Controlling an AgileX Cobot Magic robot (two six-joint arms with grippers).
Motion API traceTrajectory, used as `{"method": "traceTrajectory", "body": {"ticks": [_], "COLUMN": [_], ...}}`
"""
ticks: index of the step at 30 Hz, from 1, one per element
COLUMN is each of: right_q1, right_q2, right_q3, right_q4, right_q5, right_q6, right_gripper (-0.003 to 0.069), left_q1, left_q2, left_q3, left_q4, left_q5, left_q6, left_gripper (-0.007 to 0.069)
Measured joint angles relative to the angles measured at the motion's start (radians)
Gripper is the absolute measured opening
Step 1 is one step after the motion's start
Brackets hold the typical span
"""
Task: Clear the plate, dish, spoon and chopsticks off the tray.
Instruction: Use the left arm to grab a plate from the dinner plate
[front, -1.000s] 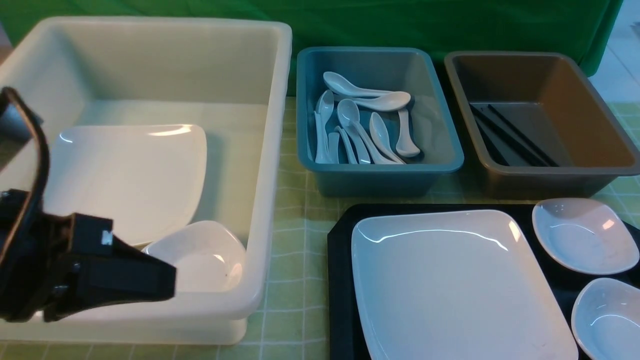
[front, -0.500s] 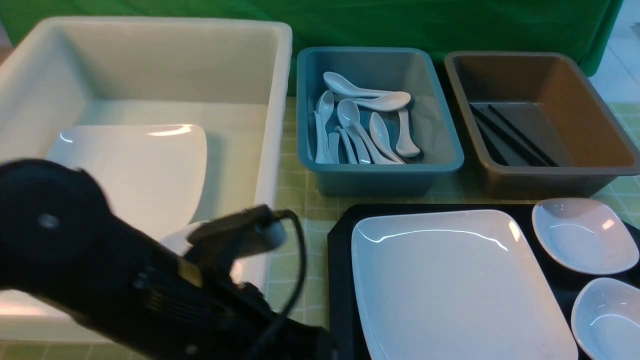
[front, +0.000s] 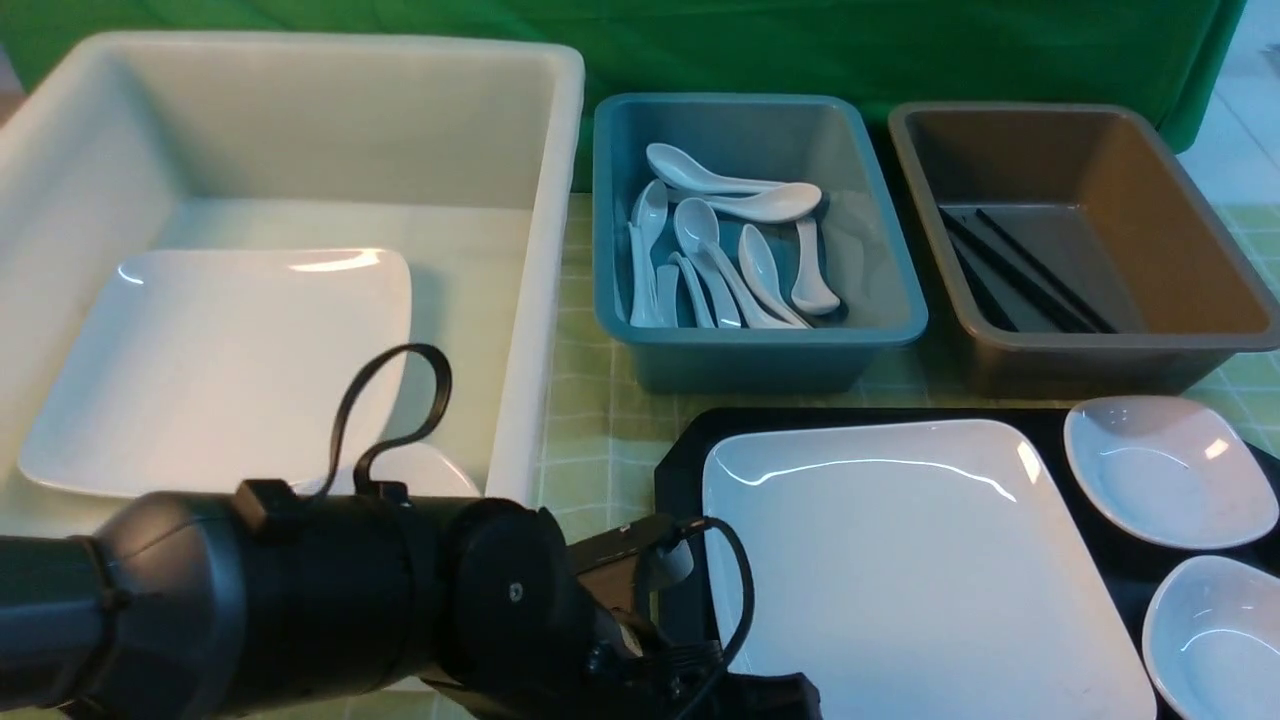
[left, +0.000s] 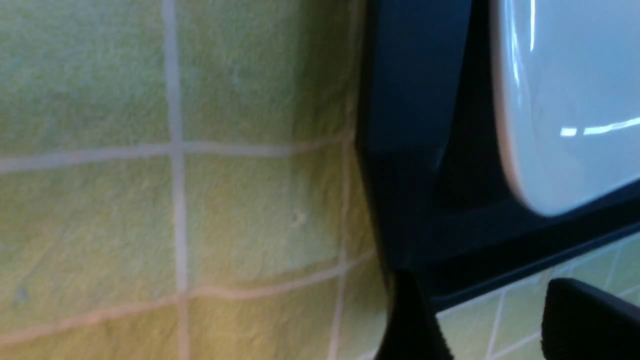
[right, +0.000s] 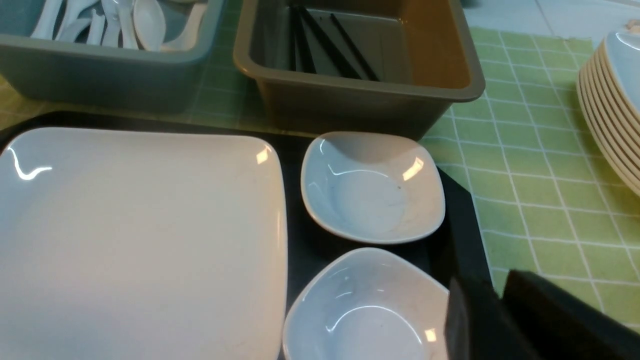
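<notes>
Left pincer (left: 492, 320) is released, empty, at the tray (left: 415, 200) corner. Spoons (front: 720, 250) and chopsticks (front: 1020, 270) are already binned; plate (front: 920, 570) and two dishes (front: 1165, 470) remain to be cleared.

No text, label, brand, number or sign can be read in any of the views.
</notes>
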Motion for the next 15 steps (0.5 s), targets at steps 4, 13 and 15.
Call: {"method": "traceTrajectory", "body": {"ticks": [4,13,15], "right_q1": [0.0,0.0,0.0], "right_q2": [0.0,0.0,0.0], "right_q3": [0.0,0.0,0.0], "right_q4": [0.0,0.0,0.0], "right_q5": [0.0,0.0,-0.001], "right_q6": [0.0,0.0,0.0], "right_gripper": [0.0083,0.0088,0.009], "left_q1": [0.0,-0.042,-0.078], "left_q2": [0.001,0.006,0.009], "left_q3": [0.0,-0.021,-0.051], "left_q4": [-0.036,-0.126,-0.125], "left_q5": [-0.062,-0.122,-0.122], "left_q6": [-0.002,0.024,0.028], "left_gripper": [0.0369,0.0362,0.034]}}
